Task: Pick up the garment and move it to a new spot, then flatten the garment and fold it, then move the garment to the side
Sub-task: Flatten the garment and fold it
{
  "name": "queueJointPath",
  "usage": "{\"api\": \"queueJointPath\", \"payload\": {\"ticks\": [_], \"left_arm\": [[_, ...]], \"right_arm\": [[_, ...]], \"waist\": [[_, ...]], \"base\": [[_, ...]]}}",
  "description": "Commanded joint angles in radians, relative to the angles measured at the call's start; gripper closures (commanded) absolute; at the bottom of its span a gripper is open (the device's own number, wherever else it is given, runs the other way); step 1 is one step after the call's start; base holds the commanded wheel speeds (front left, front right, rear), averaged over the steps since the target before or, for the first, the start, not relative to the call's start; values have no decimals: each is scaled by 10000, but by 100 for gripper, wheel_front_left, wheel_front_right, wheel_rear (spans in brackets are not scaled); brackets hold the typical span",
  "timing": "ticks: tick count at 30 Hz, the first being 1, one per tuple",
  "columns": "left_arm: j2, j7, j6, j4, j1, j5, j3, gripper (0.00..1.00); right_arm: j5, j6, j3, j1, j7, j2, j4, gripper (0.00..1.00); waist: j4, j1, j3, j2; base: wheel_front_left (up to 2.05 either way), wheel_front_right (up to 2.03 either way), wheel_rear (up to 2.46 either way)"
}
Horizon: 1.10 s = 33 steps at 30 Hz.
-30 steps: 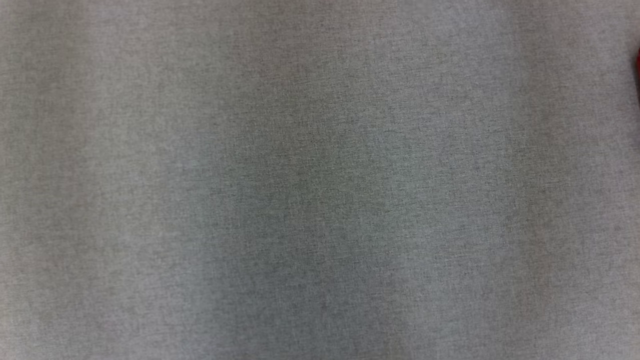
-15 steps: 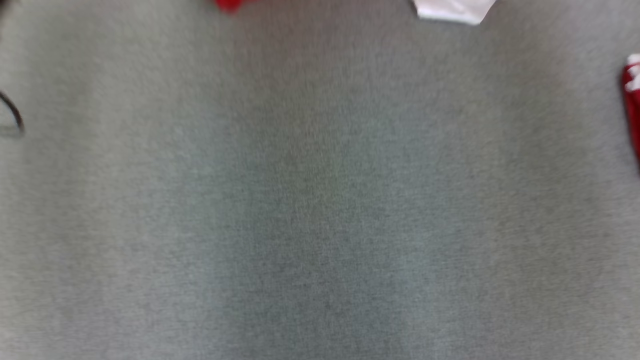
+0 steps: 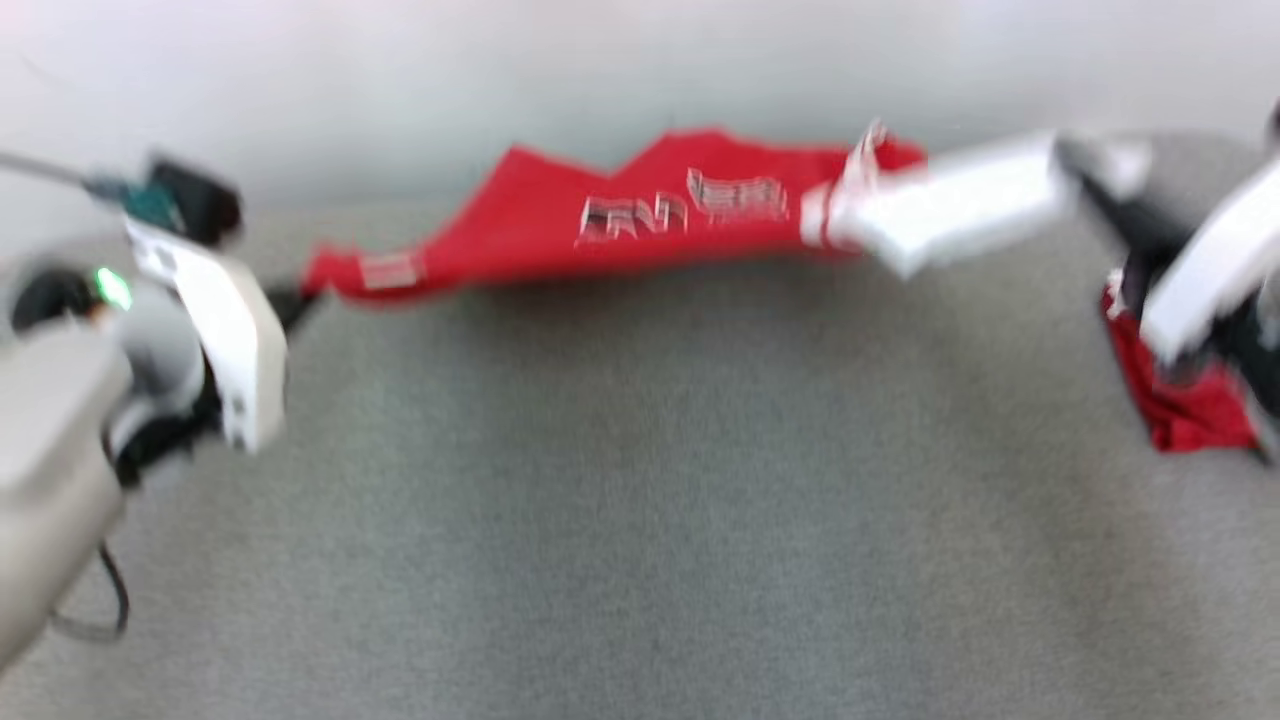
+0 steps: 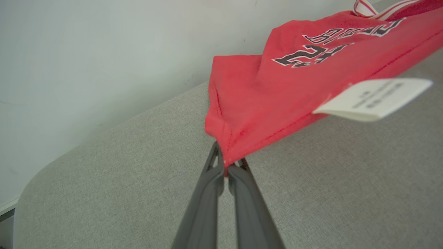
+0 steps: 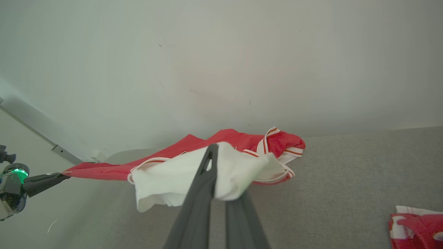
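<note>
The red jersey (image 3: 640,215) hangs stretched above the far side of the grey tabletop (image 3: 640,520), near the wall. The left gripper (image 4: 226,170) is clamped on one corner, and the right gripper (image 5: 223,173) pinches the white fold at the other end. Another red garment (image 5: 415,224) lies apart.

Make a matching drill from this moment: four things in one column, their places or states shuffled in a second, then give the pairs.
Things
1. left end effector
2. right end effector
3. white label
4. crumpled red cloth

Places or states
A. lies apart on the grey surface
B. shut on white fabric
C. sticks out from the red hem
D. shut on a corner of the red garment

Pairs: 1-D, 2-B, 3-C, 4-A
</note>
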<state>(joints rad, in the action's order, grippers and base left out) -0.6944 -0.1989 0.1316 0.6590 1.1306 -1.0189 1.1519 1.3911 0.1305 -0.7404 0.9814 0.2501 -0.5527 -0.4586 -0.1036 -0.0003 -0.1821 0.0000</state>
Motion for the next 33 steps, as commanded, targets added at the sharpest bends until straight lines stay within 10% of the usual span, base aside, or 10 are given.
{"api": "queueJointPath", "payload": {"ticks": [1, 22, 33], "left_arm": [[-250, -165, -21, -243, -458, -212, 111, 100], [-3578, -3752, -1316, -6830, -4434, -2733, 1047, 100], [-3829, -4451, -1645, -7675, -4255, -2947, 958, 100]], "right_arm": [[225, 0, -161, -641, 246, -228, 255, 100], [2571, 0, -1737, -5980, 3658, -4695, 5089, 100], [3233, 0, -2305, -5463, 4216, -5873, 6341, 100]], "waist": [[54, 3, 885, 0], [189, 3, 1950, 0], [136, 3, 1554, 0]], "base": [[0, 0, 0], [0, 0, 0], [0, 0, 0]]}}
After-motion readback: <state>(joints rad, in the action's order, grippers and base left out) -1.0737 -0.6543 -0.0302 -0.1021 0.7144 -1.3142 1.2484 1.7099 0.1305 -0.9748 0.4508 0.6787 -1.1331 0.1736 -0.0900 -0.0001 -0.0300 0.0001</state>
